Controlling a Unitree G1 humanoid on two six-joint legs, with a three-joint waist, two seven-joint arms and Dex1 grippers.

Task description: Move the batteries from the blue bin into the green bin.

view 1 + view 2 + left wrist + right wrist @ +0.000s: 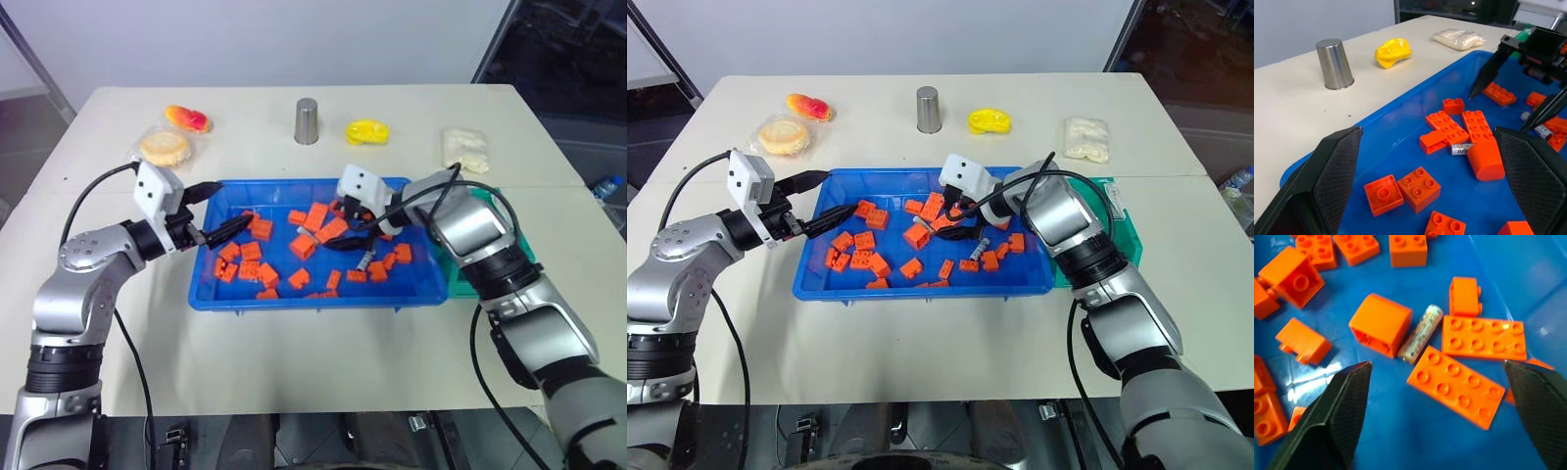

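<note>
The right claw hangs over the blue bin with its fingers spread wide and holding nothing; just beyond its tips one of the batteries lies flat on the bin floor, touching a curved orange block on one side and very near a flat orange plate on the other. The left claw is also spread and empty, near the other end of the bin, while a second battery lies against blocks by the right claw. The green bin stands beside the right forearm. The risk, I think, is the crowding; a finger coming down may land on a block, push the battery aside, or pinch a block together with it.
</note>
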